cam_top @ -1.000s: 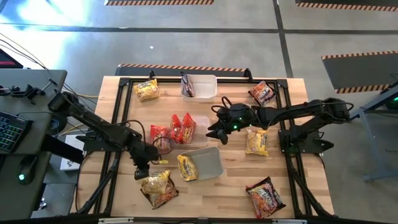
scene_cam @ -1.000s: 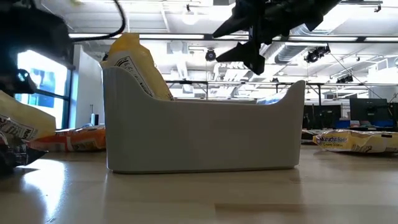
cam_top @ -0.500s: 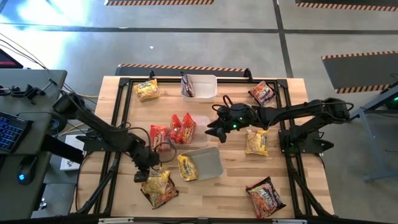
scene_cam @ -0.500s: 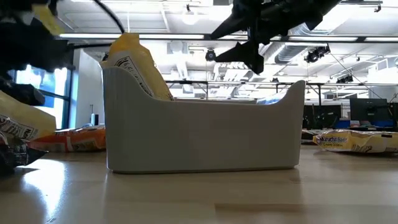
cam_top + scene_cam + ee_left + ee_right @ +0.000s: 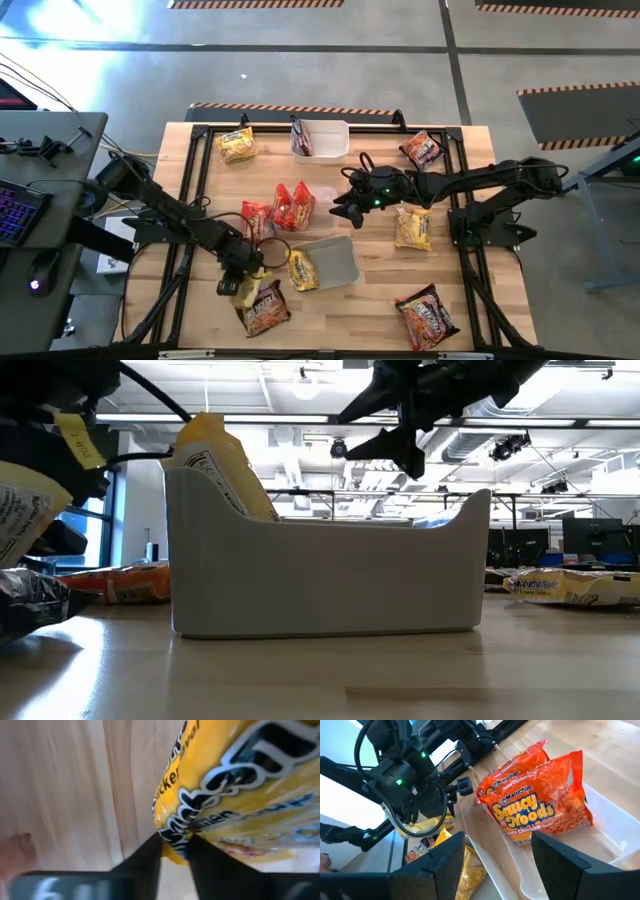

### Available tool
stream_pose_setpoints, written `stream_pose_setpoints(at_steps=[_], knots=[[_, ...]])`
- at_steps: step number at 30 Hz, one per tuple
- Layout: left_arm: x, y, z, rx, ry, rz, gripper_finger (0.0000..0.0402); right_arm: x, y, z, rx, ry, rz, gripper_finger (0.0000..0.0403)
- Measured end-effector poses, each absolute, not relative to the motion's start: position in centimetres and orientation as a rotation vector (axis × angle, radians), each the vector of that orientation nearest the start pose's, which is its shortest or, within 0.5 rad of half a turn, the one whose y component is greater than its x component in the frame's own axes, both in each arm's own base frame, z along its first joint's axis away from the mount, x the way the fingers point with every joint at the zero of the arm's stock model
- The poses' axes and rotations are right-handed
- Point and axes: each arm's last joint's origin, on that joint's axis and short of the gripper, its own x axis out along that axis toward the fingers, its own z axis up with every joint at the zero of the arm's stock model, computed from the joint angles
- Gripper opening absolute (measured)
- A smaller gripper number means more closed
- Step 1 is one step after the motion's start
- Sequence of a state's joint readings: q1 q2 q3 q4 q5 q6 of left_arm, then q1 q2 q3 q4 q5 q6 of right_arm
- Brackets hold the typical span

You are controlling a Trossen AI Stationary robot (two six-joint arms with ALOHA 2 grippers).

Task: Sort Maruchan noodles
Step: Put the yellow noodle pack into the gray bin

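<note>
Here, on the left near side of the tabletop (image 5: 190, 300), I have the left end effector (image 5: 243, 283) pinched on the edge of a yellow packet (image 5: 248, 290), its fingers closed on the crinkled seam as the left wrist view shows (image 5: 220, 795). I take it the grip sits at the rim because the flat packet offers little else to catch. The packet lies over a dark brown packet (image 5: 268, 308), which I judge is why the corner is reachable at all.

Just to the right stands the near tub (image 5: 340, 262), with one yellow packet leaning inside (image 5: 302, 270); this looks like the yellow bin, so the short carry makes sense. Farther back, the middle tub (image 5: 322, 200) holds the red packets (image 5: 292, 205) upright, with one more red packet (image 5: 256, 214) just beside it on its left. The far tub (image 5: 330, 140) holds a dark packet (image 5: 301, 136).

To the right, the right end effector (image 5: 345, 210) hangs over the middle of the tabletop with its fingers apart, holding nothing, waiting clear of the bins. Loose packets lie unsorted: a yellow one at far left (image 5: 237, 146), a yellow one at right (image 5: 413, 228), and dark brown ones at far right (image 5: 422, 150) and near right (image 5: 428, 316).
</note>
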State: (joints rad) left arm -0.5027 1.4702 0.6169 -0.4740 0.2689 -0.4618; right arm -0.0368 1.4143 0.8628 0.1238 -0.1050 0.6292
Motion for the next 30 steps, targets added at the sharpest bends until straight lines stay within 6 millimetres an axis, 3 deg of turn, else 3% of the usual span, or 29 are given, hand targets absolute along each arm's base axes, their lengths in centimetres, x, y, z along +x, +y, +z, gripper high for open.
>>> stream_pose_setpoints(at_steps=[2,4,14,21,30], knots=[[19.1,-11.4,13.1,-0.198,1.435,-0.329,0.0032,30.7,-0.8,24.7,0.649,0.434,-0.069,0.022],[19.2,-11.3,13.4,-0.212,1.413,-0.303,0.0009,30.7,-0.8,24.7,0.65,0.434,-0.069,0.022],[18.2,-10.6,17.2,-0.4,1.259,-0.182,0.0001,30.7,-0.9,24.7,0.655,0.434,-0.063,0.022],[16.4,-9.4,20.4,-0.554,1.095,-0.05,0.0001,30.7,-0.7,24.8,0.787,0.427,-0.07,0.0221],[14.5,-7.9,23.5,-0.647,0.894,-0.008,0.0,30.9,1.0,25.2,0.844,0.399,-0.033,0.0263]])
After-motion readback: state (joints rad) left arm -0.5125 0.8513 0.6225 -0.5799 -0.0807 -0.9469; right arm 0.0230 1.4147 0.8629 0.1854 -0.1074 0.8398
